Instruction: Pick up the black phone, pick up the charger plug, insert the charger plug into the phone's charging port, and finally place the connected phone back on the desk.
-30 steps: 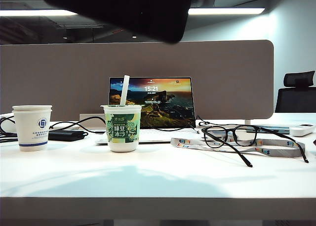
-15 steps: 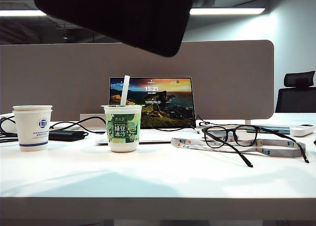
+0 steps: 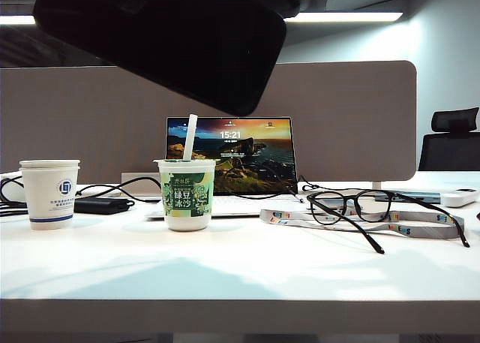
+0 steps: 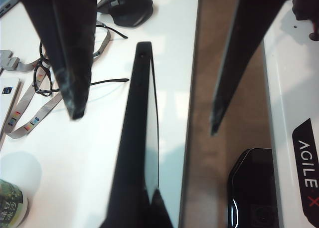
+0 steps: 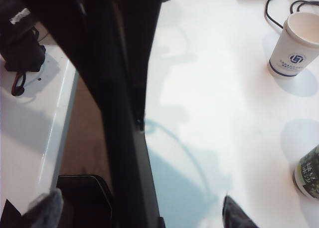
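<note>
Black phone (image 3: 161, 39) aloft, tilted, at twelve o'clock above the desk (image 3: 240, 272), seen edge-on (image 4: 137, 138) from the left wrist. Left gripper (image 4: 144, 203) clenched on the phone's end. Right gripper (image 5: 139, 208) spread wide beside the phone (image 5: 127, 88), grasping nothing. Charger plug unseen. Glasses (image 3: 375, 212) at three o'clock.

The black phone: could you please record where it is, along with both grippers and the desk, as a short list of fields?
black phone: held in the air above the desk, tilted
left gripper: shut on the black phone's end
right gripper: open, holding nothing, facing the phone's edge
charger plug: cannot be made out
on desk: paper cup, dessert cup, laptop, glasses
</note>
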Tool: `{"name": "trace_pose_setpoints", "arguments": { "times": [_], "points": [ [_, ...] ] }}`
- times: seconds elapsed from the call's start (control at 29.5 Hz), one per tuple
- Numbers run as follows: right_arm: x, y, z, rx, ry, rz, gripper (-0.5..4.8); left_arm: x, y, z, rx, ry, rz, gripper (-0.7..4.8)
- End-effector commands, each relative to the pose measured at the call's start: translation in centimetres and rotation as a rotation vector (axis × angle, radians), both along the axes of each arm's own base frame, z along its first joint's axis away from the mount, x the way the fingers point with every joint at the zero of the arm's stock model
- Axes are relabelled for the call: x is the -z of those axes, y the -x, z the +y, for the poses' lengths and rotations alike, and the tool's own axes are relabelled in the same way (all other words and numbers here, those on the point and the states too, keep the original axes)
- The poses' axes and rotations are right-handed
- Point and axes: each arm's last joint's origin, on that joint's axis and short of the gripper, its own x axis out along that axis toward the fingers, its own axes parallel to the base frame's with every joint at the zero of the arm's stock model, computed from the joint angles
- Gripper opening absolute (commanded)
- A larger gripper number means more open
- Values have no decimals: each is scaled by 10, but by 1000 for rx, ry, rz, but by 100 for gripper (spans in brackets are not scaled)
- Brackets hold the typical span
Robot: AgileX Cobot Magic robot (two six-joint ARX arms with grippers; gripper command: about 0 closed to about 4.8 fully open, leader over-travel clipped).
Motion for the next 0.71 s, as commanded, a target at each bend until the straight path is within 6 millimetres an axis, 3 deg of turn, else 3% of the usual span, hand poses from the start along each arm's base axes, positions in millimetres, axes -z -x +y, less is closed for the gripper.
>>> {"name": "trace_pose_setpoints", "arguments": {
  "times": [0.03, 0.3, 0.34, 0.44, 0.51, 0.71],
  "points": [
    [1, -1, 2, -8, 1, -4, 414, -5, 0, -1, 16, 24, -32, -6],
    [12, -4, 7, -28, 45, 22, 366, -5, 0, -1, 19, 24, -32, -6],
    [12, -4, 7, -28, 46, 24, 344, -5, 0, -1, 19, 24, -32, -6],
    [14, -4, 9, -31, 51, 28, 186, -5, 0, -2, 19, 24, -32, -6],
    [15, -5, 9, -25, 55, 24, 110, -5, 0, -2, 19, 24, -32, -6],
    [15, -6, 9, 2, 70, 4, 34, -5, 0, -2, 19, 24, -32, -6]
  ]
}}
